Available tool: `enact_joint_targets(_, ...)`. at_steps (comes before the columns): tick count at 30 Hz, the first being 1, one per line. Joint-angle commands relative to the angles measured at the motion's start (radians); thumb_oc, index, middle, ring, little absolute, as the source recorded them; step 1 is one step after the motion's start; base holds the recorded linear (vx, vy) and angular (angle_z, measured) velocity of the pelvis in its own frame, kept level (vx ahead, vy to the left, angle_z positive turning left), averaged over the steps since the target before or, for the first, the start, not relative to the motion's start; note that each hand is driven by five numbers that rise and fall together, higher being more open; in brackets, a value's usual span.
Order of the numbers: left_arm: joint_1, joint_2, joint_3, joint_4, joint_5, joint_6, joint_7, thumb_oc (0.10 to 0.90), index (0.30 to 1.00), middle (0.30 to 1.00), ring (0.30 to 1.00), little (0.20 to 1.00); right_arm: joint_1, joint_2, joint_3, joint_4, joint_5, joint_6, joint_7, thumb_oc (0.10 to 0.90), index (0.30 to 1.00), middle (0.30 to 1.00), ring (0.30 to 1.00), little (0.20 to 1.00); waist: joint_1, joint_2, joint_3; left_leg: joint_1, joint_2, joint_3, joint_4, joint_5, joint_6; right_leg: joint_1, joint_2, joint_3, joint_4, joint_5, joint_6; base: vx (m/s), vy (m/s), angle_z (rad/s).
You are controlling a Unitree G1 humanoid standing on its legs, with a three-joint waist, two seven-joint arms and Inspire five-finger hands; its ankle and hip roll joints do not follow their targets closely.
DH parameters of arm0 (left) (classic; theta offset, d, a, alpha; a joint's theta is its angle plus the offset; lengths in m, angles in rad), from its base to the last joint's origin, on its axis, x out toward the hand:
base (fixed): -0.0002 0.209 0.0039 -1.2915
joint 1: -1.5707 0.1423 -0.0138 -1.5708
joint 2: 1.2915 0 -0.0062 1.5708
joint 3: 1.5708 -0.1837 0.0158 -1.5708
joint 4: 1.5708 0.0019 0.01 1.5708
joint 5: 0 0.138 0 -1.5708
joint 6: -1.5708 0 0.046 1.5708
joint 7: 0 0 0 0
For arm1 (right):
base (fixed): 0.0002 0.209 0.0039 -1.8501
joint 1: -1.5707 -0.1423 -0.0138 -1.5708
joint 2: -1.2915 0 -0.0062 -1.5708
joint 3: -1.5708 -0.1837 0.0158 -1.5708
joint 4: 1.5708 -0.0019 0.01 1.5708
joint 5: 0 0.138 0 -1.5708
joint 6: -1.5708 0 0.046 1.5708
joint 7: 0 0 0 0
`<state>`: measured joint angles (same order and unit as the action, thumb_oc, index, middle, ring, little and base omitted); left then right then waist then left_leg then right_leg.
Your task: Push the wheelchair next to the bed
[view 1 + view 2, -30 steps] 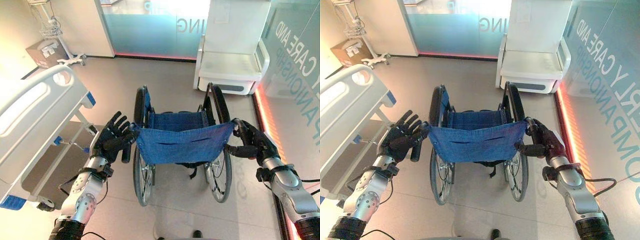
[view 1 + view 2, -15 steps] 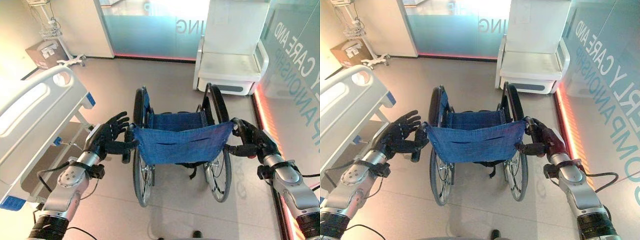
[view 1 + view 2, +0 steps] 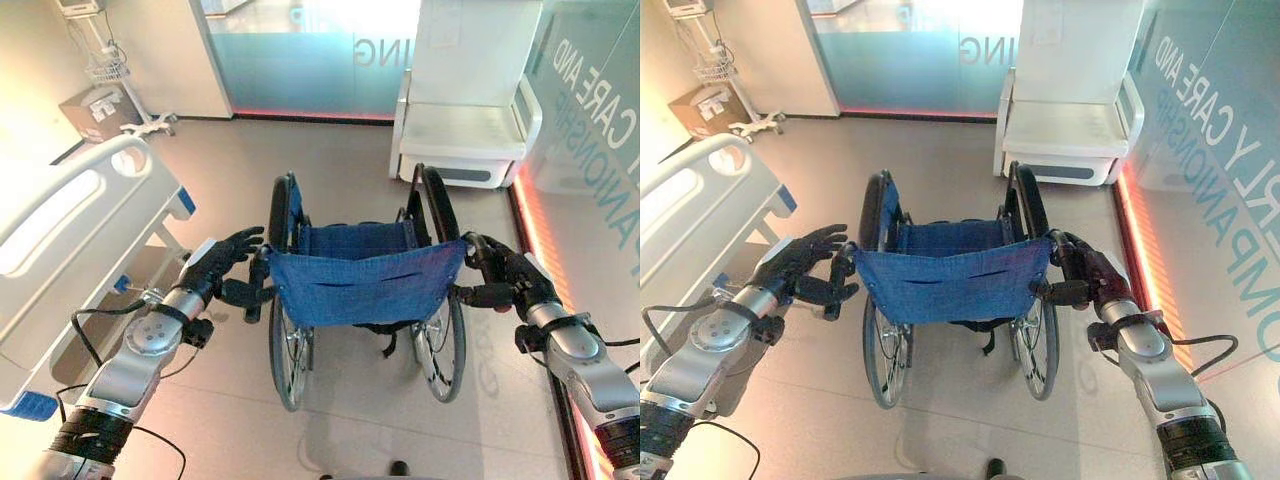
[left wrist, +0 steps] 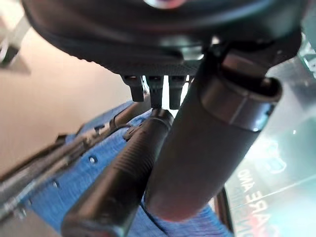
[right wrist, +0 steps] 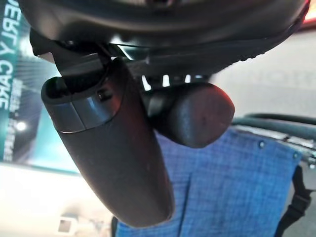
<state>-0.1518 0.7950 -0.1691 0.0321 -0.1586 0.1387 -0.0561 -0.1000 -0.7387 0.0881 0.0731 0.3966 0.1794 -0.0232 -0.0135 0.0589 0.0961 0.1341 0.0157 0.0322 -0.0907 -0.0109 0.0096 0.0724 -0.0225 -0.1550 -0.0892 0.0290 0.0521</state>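
The left hand (image 3: 222, 262) has been lowered beside the left push handle (image 3: 254, 296), fingers straight; the right hand (image 3: 507, 277) is open around the right push handle. Closing both grips is called for before pushing toward the bed (image 3: 70, 230).

beige floor (image 3: 350, 420) carries wheelchair (image 3: 360, 285), bed (image 3: 60, 250) at left, white chair (image 3: 465, 130) beyond.

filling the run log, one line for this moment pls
right hand: open around right push handle | left hand: open at left push handle | wheelchair: beside bed, facing away
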Motion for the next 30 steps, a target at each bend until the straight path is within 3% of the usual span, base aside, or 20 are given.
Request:
enact_joint_targets(1,-0.009,0.076,-0.013,0.114,0.163,0.089,0.075,0.8,0.9,0.9,0.9,0.9,-0.133,-0.059,0.007,-0.022,-0.024,-0.058,-0.06,0.8,0.9,0.9,0.9,0.9,0.007,-0.064,-0.06,-0.02,-0.068,0.068,0.003,-0.028,-0.01,0.046,0.007,0.007,0.002,-0.057,0.046,0.0,0.0,0.0)
enact_joint_targets(8,-0.026,0.01,-0.07,0.183,0.213,0.161,0.144,0.8,0.9,0.9,0.9,0.9,-0.149,-0.037,0.021,-0.003,-0.06,-0.063,-0.071,0.8,0.9,0.9,0.9,0.9,0.002,-0.067,-0.056,-0.016,-0.068,0.069,0.003,-0.032,-0.01,0.048,0.01,0.008,0.002,-0.058,0.047,0.0,0.0,0.0)
enact_joint_targets(16,-0.068,-0.064,-0.113,0.414,0.24,0.261,0.234,0.8,0.9,0.9,0.9,0.9,-0.22,-0.037,0.056,-0.001,-0.07,-0.017,-0.062,0.8,0.9,0.9,0.9,0.9,-0.011,-0.07,-0.056,-0.015,-0.068,0.082,0.003,-0.033,-0.014,0.045,0.012,0.013,0.002,-0.058,0.047,0.0,0.0,0.0)
enact_joint_targets(26,-0.068,-0.153,-0.111,0.568,0.277,0.359,0.376,0.8,0.9,0.9,0.9,0.9,-0.251,-0.024,0.065,-0.023,-0.09,0.035,-0.057,0.8,0.9,0.9,0.9,0.9,-0.011,-0.077,-0.054,-0.016,-0.071,0.08,0.003,-0.037,-0.013,0.044,0.012,0.011,0.003,-0.061,0.046,0.0,0.0,0.0)
enact_joint_targets(30,-0.044,-0.232,-0.108,0.624,0.215,0.355,0.381,0.8,0.9,0.9,0.9,0.9,-0.255,-0.011,0.056,-0.026,-0.111,0.04,-0.053,0.8,0.9,0.9,0.9,0.9,-0.008,-0.08,-0.051,-0.014,-0.072,0.076,0.003,-0.039,-0.012,0.046,0.013,0.008,0.006,-0.065,0.045,0.0,0.0,0.0)
